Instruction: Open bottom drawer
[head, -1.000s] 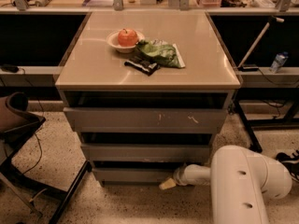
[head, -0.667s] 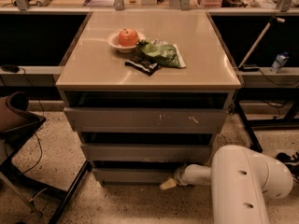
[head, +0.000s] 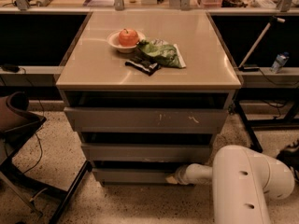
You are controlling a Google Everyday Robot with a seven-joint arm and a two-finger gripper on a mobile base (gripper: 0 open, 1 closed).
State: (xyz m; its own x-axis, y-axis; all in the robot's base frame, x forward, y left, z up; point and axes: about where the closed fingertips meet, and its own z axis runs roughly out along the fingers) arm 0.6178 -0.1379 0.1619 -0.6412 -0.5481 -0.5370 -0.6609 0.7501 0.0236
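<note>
My gripper is low, at the right part of the bottom drawer's front. It seems to touch the front, but I cannot tell if it is open or closed. The white arm comes to it from the lower right. The bottom drawer is the lowest of three in the cabinet, just above the speckled floor, and there is a dark gap over its front. Above it are the middle drawer and the top drawer, which has white scratches. On the cabinet top a bowl holds an orange fruit. Beside the bowl lie a green bag and a dark packet. A chair stands at the left.
</note>
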